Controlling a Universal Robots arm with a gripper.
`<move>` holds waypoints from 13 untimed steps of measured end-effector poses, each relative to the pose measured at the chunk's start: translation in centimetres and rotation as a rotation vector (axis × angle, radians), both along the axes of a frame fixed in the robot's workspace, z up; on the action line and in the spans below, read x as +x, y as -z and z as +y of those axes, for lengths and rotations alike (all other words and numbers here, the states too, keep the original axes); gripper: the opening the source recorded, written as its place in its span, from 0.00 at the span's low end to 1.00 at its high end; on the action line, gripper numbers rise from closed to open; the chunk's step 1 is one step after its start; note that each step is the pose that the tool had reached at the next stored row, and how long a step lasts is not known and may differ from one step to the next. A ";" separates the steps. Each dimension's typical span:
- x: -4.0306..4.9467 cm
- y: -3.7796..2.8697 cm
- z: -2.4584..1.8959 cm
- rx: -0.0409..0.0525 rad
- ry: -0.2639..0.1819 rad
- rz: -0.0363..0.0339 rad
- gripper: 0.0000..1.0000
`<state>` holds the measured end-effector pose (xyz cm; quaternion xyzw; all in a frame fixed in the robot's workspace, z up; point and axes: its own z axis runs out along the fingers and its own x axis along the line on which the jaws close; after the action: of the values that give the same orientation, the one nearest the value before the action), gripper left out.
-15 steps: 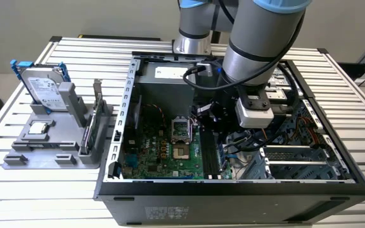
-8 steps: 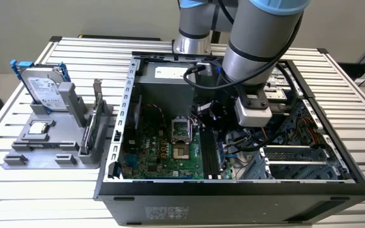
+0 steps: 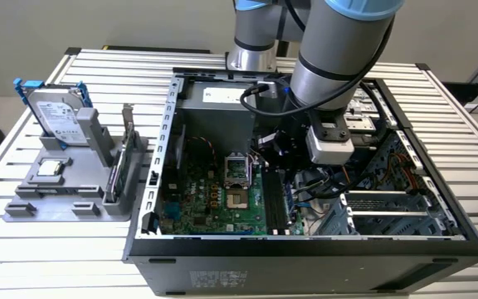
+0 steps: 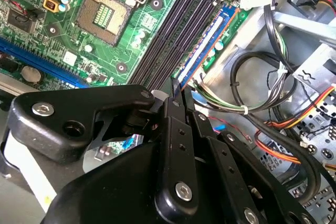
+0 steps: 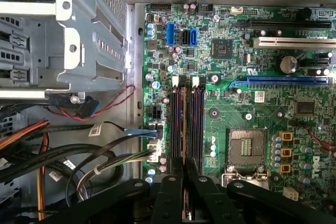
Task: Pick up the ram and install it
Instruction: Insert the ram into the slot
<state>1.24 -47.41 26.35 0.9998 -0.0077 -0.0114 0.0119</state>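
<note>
The ram (image 5: 184, 129) hangs above its motherboard slot (image 5: 175, 124), pinched by the tool (image 5: 184, 174).

Green motherboard (image 5: 252, 108) — black slots (image 5: 197, 121), blue-edged ram (image 4: 207, 40) — black claw (image 4: 176, 90).

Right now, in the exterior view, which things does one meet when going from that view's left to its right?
Silver hard drive with blue rails → upright card with a metal bracket → green motherboard → black memory slots → orange cables.
</note>
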 end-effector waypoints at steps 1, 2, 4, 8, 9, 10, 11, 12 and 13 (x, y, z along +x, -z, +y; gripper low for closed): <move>0.00 0.00 0.00 0.0001 0.000 0.0000 0.00; 0.00 0.00 0.01 0.0001 0.000 0.0000 0.00; 0.00 0.00 0.02 0.0002 0.000 0.0000 0.00; 0.00 0.06 0.17 0.0001 0.000 0.0000 0.00; 0.01 0.12 0.22 0.0003 0.000 -0.0001 0.00; 0.01 0.15 0.26 0.0002 0.000 -0.0001 0.00; 0.01 0.19 0.31 0.0002 0.000 -0.0001 0.00; 0.02 0.26 0.35 0.0001 0.000 0.0000 0.00; 0.02 0.36 0.39 0.0001 0.000 -0.0001 0.00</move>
<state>1.26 -47.01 25.99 0.9998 -0.0077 -0.0113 0.0118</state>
